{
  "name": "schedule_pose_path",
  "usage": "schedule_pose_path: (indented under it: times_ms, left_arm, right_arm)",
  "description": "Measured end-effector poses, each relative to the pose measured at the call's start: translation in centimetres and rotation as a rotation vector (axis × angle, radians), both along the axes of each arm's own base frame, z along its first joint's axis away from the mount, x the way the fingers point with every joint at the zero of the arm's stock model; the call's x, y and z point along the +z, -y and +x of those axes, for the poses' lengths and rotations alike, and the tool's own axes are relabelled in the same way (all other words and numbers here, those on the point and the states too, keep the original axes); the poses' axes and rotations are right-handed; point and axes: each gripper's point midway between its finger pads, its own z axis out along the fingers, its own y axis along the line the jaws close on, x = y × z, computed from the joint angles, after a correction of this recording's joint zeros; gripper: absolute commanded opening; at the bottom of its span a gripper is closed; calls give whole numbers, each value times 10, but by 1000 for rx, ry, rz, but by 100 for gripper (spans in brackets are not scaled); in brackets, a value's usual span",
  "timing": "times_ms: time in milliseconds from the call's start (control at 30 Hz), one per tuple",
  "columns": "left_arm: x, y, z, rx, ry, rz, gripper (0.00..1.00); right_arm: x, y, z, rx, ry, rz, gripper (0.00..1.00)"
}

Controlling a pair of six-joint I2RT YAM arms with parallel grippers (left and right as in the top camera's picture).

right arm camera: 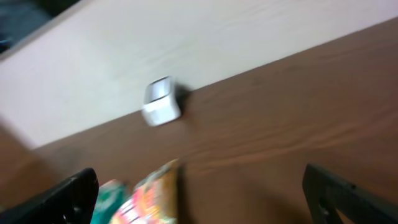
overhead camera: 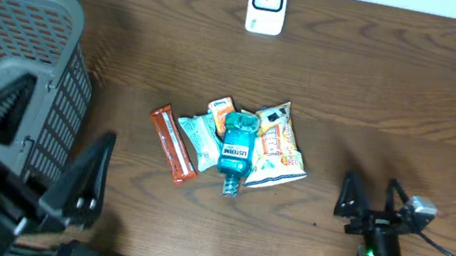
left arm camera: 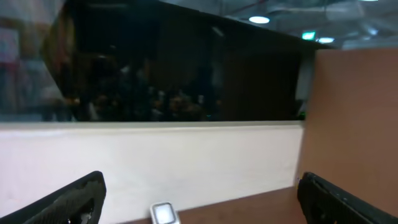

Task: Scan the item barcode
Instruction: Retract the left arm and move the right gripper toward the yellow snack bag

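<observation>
A small pile of items lies mid-table: a teal mouthwash bottle (overhead camera: 235, 153), an orange-and-white snack bag (overhead camera: 277, 146), a teal packet (overhead camera: 199, 138) and a red bar (overhead camera: 173, 145). The white barcode scanner (overhead camera: 267, 3) stands at the far edge. My right gripper (overhead camera: 371, 198) is open, to the right of the pile and apart from it. Its wrist view shows, blurred, the snack bag (right arm camera: 152, 196), the bottle (right arm camera: 109, 200) and the scanner (right arm camera: 161, 102). My left gripper (overhead camera: 41, 147) hangs open and high at the lower left, holding nothing. In its wrist view the scanner (left arm camera: 163, 213) shows between the fingers (left arm camera: 74, 199).
A dark mesh basket (overhead camera: 11, 24) fills the left side of the table, partly under the left arm. A small orange-topped item (overhead camera: 221, 106) sits at the pile's far edge. A pale wall (left arm camera: 186, 162) runs behind the table.
</observation>
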Motion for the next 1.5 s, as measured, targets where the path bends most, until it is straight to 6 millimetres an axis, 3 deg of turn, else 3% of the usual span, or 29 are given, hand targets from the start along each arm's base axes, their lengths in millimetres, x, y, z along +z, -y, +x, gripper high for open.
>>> schedule_pose_path:
  times_ms: [200,467,767,933,1133,1400,1500]
  left_arm:
    - [4,-2,-47,-57,69,-71,98]
    - [10,-8,-139,-79,250,-134,98]
    - [-6,-13,-201,-120,345,-169,98]
    - [-4,-14,-201,-77,365,-158,98]
    - [1,-31,-195,21,384,-204,98]
    - [-7,-50,-179,140,329,-247,98]
    - [-12,-51,-168,154,306,-250,98]
  right_arm:
    - [-2,-30,-9,185,-11,15,99]
    - [-6,-66,-29,426,-38,40,99]
    - [-5,-89,-49,602,-48,62,99]
    - [-4,-94,-54,643,-62,90,99]
    - [-4,-95,-56,651,-73,113,99]
    - [5,-77,-36,501,-26,97,99]
    - [7,-67,-27,433,-24,115,88]
